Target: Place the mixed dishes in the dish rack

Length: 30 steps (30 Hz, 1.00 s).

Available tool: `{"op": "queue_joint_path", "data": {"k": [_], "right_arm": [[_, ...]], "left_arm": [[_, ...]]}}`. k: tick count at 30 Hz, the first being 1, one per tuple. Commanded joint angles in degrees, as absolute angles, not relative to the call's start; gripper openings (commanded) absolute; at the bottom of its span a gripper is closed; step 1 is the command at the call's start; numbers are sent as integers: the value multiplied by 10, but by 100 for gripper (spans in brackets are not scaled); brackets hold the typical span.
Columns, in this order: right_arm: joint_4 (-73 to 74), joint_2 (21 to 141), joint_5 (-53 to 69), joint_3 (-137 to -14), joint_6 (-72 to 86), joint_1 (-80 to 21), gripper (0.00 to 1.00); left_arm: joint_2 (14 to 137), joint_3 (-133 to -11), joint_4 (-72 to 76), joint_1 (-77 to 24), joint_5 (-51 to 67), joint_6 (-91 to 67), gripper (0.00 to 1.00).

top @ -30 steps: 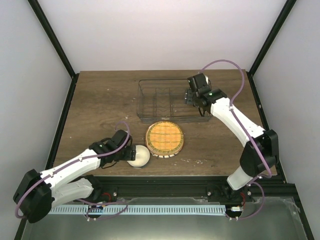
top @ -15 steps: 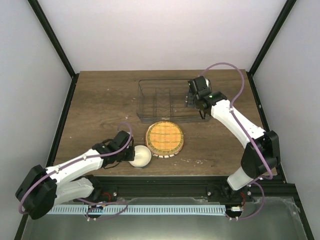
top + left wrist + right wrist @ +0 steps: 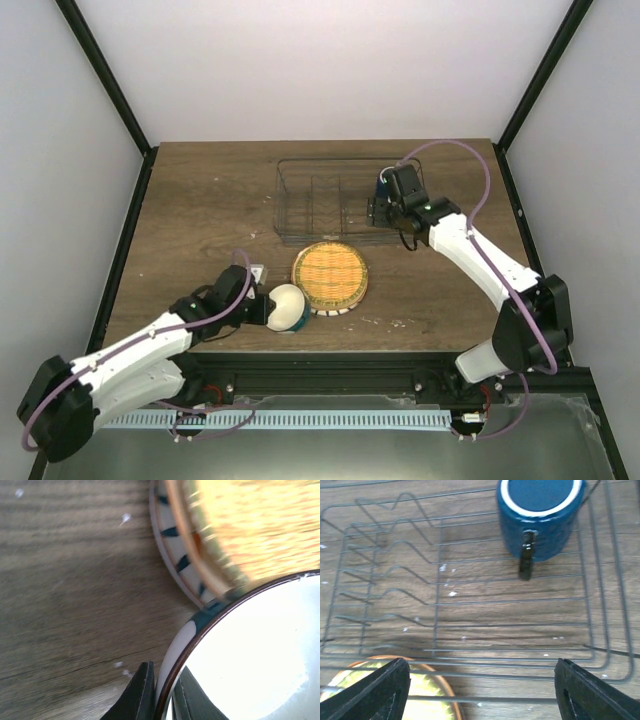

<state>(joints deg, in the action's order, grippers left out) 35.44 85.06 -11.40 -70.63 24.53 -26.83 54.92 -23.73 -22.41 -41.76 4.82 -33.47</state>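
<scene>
My left gripper is shut on the rim of the small cream-white bowl, one finger inside and one outside. The bowl is tipped up on its edge beside the yellow-orange woven-pattern plate. A white rim with dark blue dashes shows under that plate. The wire dish rack stands behind the plate. In its right end stands the dark blue mug, upside down. My right gripper hangs open over the rack's near right part, holding nothing.
The brown wooden table carries a few white specks. A black frame rail runs along its near edge, and black posts stand at the back corners. The plate's edge shows just outside the rack's near wire.
My left gripper has shut on the bowl's rim and tipped the bowl up from lying open side up. My right gripper has drifted a little nearer over the rack, still open.
</scene>
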Motion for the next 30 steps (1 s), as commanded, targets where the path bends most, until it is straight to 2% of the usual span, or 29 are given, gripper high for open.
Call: {"op": "queue_joint_path", "data": {"k": [1, 5, 11, 17, 30], "right_arm": [[308, 818, -26, -681, 231, -271, 82], [292, 805, 44, -666, 226, -271, 88], [244, 774, 182, -640, 228, -271, 99], [215, 756, 301, -615, 236, -272, 100], [149, 738, 388, -546, 261, -282, 100]], "left_arm": [[488, -255, -179, -420, 106, -319, 0], [453, -265, -168, -420, 108, -315, 0], [473, -305, -135, -416, -6, -268, 0], [570, -378, -76, -371, 9, -235, 0], [693, -435, -14, -341, 45, -239, 0]]}}
